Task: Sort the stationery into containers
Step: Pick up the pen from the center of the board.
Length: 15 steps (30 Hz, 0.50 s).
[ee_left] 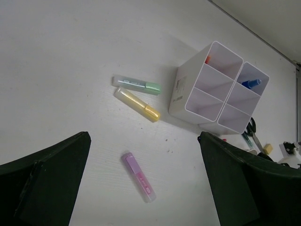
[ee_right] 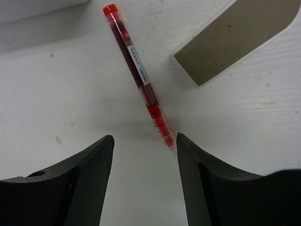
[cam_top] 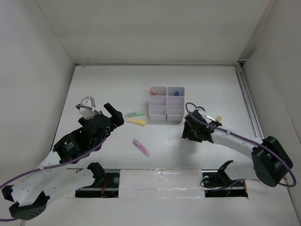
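Observation:
The white organiser tray stands mid-table; a blue piece and an orange-red item sit in its far compartments. Green, yellow and pink highlighters lie loose to its left. My left gripper hangs open to the left of the highlighters, its jaws wide apart. My right gripper is low over the table, open, with the thin red pen lying ahead; the pen's near end sits just by the right fingertip. A beige eraser lies beyond.
Black-handled scissors lie right of the tray, close behind the right gripper. The tray's wall is just past the pen's far end. White walls enclose the table on three sides.

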Each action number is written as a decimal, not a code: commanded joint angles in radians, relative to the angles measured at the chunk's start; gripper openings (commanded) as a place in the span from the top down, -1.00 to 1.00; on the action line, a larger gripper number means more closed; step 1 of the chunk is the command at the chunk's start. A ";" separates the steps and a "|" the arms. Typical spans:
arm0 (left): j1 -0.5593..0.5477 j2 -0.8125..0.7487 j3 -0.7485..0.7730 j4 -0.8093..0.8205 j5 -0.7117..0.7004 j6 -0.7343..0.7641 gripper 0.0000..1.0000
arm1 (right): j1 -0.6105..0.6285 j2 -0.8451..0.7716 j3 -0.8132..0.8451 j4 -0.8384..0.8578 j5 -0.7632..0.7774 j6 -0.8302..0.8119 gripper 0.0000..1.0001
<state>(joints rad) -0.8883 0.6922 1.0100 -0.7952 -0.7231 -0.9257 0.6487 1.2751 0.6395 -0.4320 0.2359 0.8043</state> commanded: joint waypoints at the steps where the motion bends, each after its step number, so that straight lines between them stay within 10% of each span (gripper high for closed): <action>1: 0.002 -0.045 -0.014 0.023 -0.021 0.019 -1.00 | 0.006 0.015 0.038 0.027 0.023 0.024 -0.23; 15: 0.002 -0.074 -0.014 0.051 -0.002 0.059 -1.00 | 0.017 0.090 0.089 -0.048 0.033 0.042 0.03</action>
<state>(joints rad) -0.8883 0.6281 0.9970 -0.7773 -0.7151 -0.8871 0.6502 1.3453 0.6880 -0.4614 0.2470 0.8299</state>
